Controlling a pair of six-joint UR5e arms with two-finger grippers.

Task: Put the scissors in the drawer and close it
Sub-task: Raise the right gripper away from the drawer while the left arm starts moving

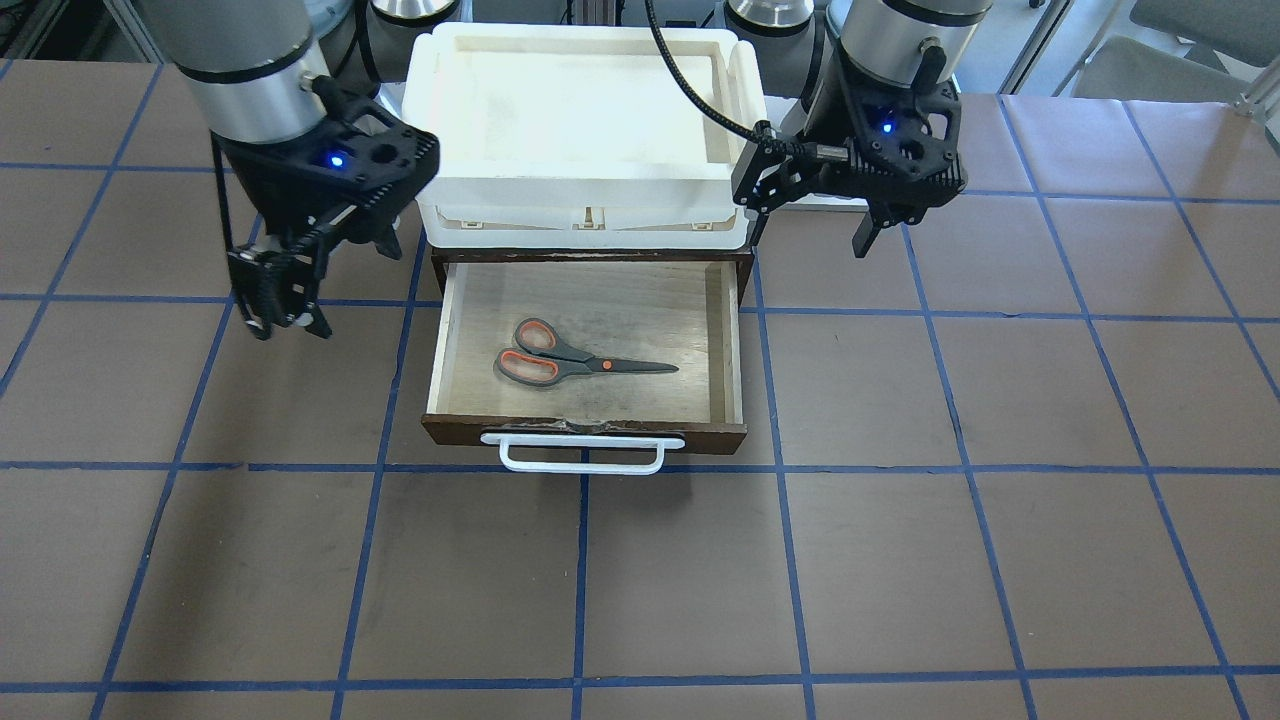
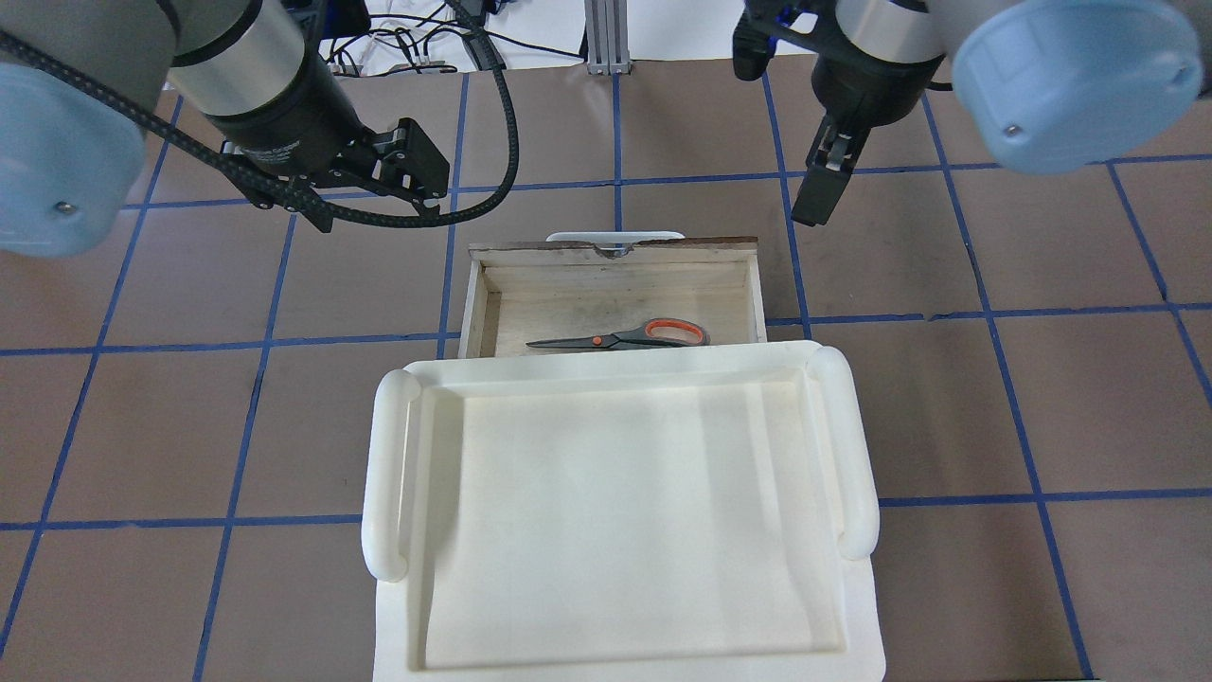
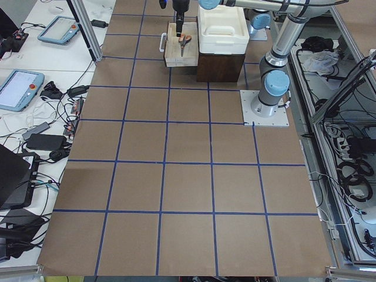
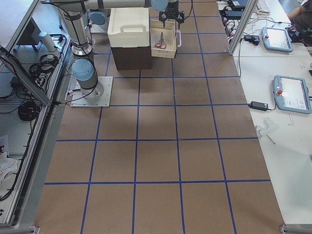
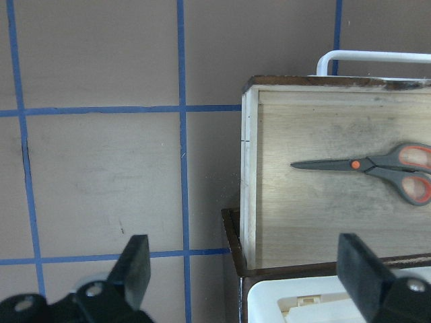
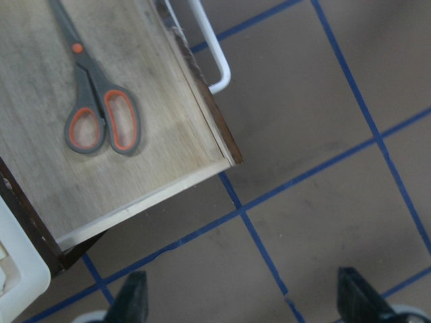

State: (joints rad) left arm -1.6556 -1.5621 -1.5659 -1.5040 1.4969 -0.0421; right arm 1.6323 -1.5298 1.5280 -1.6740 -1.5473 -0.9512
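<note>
Scissors point(image 1: 575, 362), one pair, flat in one pulled-out drawer point(image 1: 728, 340); left end effector point(image 5: 246, 269) and right end effector point(image 6: 244, 296) hovering either side, pointing down, spread wide, empty

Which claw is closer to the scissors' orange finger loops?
Right. The right gripper hangs beside the drawer on the side where the scissors' loops lie; the left gripper hangs off the opposite side, past the blade tips.

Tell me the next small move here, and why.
Probably bring the right gripper, open and empty, across in front of the white handle, ready to push. The scissors already lie flat inside the drawer, which stands pulled out, and neither gripper touches it; the left gripper is open too.
</note>
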